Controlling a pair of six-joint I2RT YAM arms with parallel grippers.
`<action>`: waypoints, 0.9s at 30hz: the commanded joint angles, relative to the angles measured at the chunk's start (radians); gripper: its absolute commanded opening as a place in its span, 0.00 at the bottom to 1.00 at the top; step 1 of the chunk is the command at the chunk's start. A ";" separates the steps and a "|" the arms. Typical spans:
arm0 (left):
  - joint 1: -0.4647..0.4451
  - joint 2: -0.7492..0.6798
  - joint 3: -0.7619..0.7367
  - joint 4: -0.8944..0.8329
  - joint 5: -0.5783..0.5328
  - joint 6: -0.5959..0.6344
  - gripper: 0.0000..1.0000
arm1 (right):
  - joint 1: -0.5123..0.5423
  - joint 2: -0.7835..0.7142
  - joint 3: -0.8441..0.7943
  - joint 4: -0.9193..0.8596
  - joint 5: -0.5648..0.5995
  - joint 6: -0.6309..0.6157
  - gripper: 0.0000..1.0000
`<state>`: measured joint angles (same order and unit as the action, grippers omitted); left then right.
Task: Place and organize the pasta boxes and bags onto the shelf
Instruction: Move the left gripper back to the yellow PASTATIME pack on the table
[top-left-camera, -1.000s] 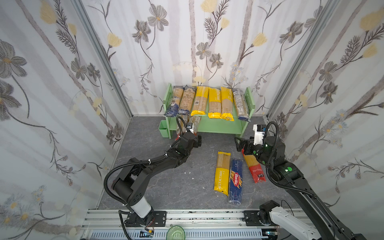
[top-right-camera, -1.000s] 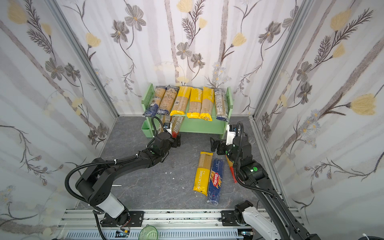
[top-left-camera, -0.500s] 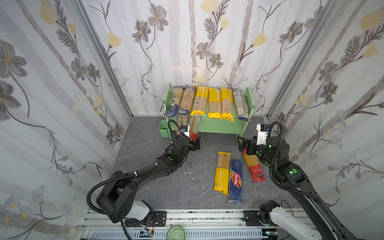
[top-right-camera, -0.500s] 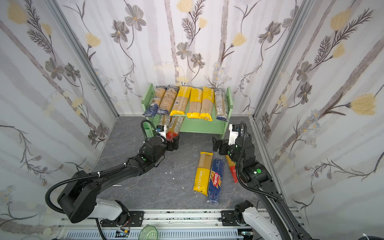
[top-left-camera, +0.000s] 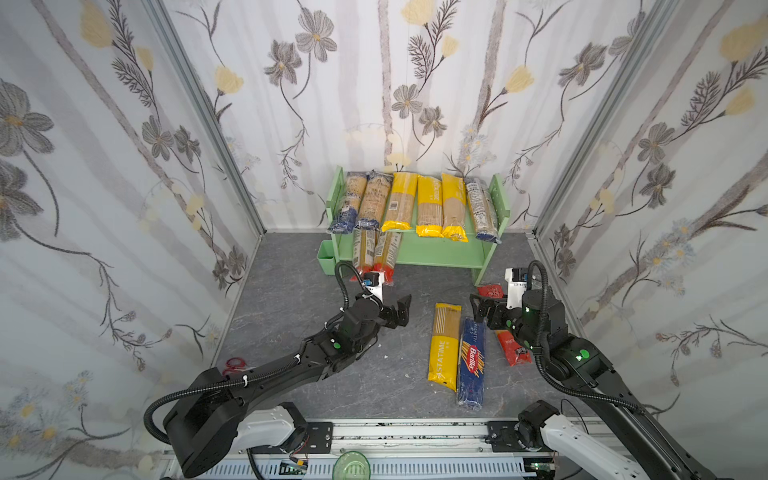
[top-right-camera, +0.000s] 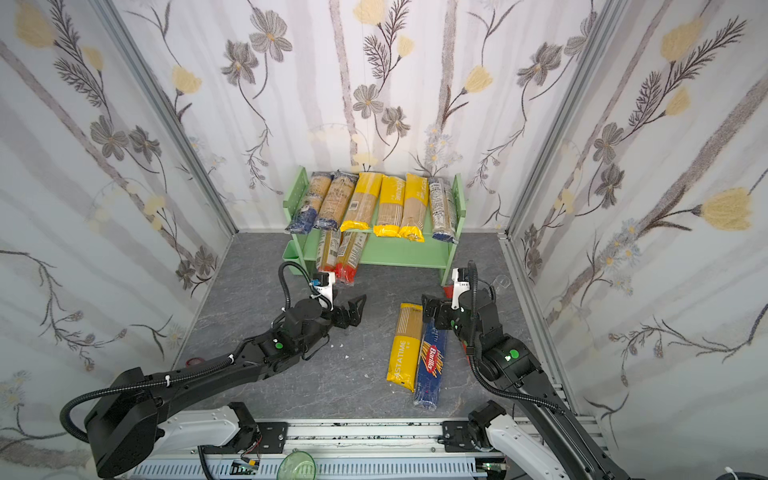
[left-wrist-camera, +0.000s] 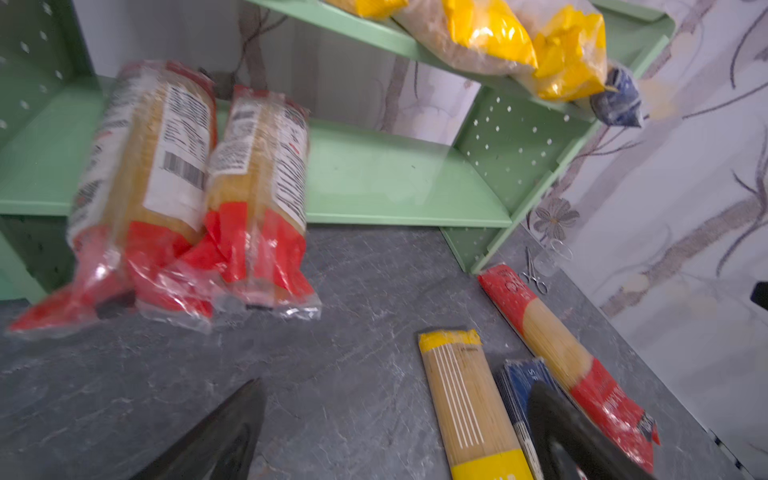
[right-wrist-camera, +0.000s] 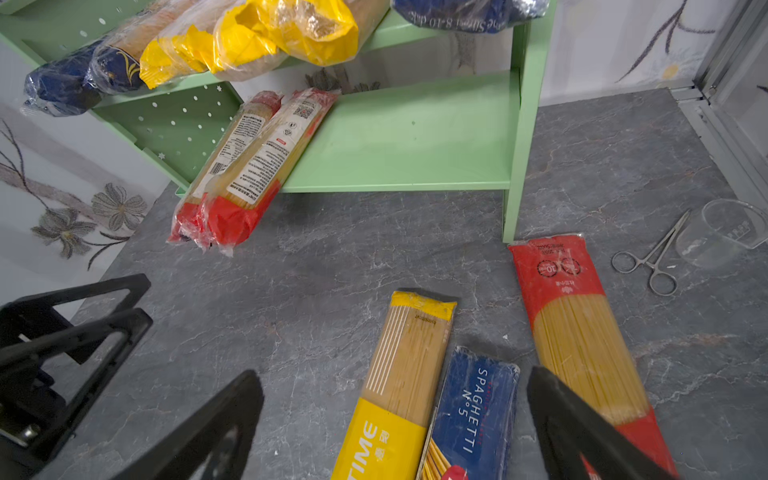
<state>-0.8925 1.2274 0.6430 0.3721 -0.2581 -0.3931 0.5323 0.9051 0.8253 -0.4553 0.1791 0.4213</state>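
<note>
Left gripper (top-left-camera: 401, 311) is hovering released and empty; two red-ended bags (top-left-camera: 376, 259) are lying at its eleven o'clock, on the shelf (top-left-camera: 440, 253); right gripper (top-left-camera: 482, 309) is gaping empty by the Barilla box (top-left-camera: 471, 361).

Both top views: mounted high above the front rail (top-left-camera: 415, 432), tilted down toward the back wall (top-left-camera: 374, 104). Wide and far, whole floor (top-left-camera: 291, 270) and shelf (top-left-camera: 436, 253) in frame, almost identical coverage. Left wrist view: low, close to the floor, facing the shelf front at a slant. Right wrist view: also low and close, facing the shelf from the opposite slant. Wrist views share the two red-ended bags (left-wrist-camera: 145, 166), yellow pack (left-wrist-camera: 461, 390), blue box (left-wrist-camera: 519, 378) and red bag (left-wrist-camera: 561, 353).
</note>
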 joint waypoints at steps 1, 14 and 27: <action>-0.062 0.017 -0.011 -0.032 -0.020 -0.062 1.00 | 0.015 -0.018 0.000 -0.012 0.057 0.048 1.00; -0.313 0.226 0.075 -0.172 -0.106 -0.199 1.00 | 0.100 -0.085 -0.012 -0.069 0.132 0.107 1.00; -0.424 0.579 0.330 -0.445 -0.023 -0.231 1.00 | 0.102 -0.135 -0.022 -0.078 0.137 0.095 1.00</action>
<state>-1.3132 1.7741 0.9432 0.0196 -0.2821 -0.6029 0.6331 0.7723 0.8062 -0.5411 0.2955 0.5152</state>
